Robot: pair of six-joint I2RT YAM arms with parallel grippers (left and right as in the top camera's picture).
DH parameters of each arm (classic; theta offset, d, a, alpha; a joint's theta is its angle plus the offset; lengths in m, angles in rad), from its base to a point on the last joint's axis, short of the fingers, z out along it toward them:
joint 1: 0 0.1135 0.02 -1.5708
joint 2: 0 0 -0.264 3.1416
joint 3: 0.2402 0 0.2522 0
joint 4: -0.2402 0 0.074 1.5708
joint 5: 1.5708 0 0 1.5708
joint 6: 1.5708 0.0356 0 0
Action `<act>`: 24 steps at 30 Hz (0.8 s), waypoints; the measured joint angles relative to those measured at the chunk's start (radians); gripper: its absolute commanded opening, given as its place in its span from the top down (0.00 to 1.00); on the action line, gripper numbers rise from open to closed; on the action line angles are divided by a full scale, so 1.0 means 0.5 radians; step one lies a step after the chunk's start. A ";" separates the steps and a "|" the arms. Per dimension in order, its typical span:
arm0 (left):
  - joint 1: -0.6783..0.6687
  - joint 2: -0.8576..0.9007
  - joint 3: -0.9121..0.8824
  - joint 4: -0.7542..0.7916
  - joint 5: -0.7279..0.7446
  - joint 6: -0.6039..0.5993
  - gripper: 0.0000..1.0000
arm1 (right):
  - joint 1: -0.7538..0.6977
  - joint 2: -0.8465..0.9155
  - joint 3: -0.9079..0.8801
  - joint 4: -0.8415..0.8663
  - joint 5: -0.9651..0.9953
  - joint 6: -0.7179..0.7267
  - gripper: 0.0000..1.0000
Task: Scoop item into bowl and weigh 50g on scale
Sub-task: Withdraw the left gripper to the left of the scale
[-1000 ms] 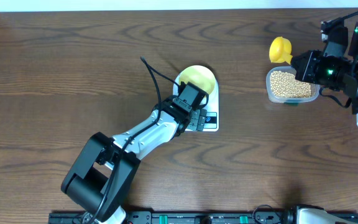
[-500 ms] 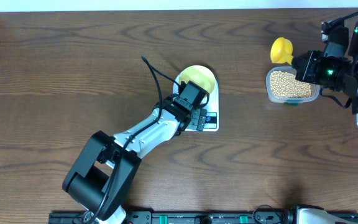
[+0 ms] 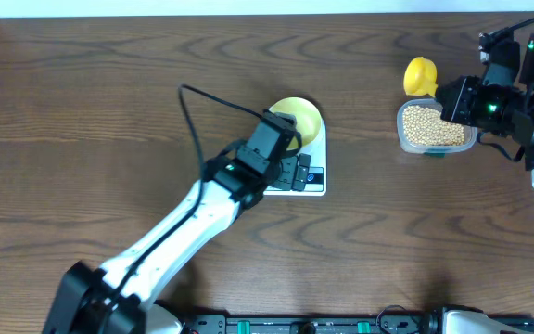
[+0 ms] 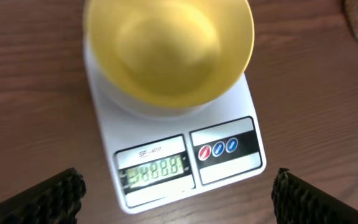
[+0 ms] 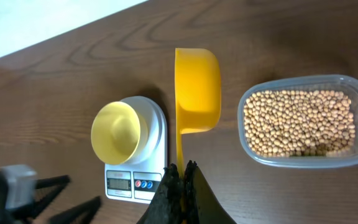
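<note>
Robotics lab bench, not a home kitchen: bare dark wood-grain counter (image 3: 82, 111), a black equipment rail (image 3: 295, 325) along its edge behind the left pincer (image 4: 179, 196), a loose black cable (image 3: 184, 96) looping just behind it, and a plain white surface (image 5: 36, 25) beyond the counter ahead of the right pincer (image 5: 182, 168).

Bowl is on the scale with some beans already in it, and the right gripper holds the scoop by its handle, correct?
Not quite: the bowl is empty; the left wrist view shows its bare inside. It is on the scale, and the right gripper holds the scoop by its handle.
</note>
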 measured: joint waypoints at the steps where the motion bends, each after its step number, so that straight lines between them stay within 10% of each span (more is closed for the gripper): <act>1: 0.024 -0.045 0.000 -0.039 0.008 0.002 0.02 | 0.000 0.000 0.000 -0.011 -0.001 0.000 0.99; 24: 0.709 -0.249 0.000 -0.611 0.137 0.003 0.02 | -0.130 0.000 -0.001 -0.018 0.278 -0.076 0.99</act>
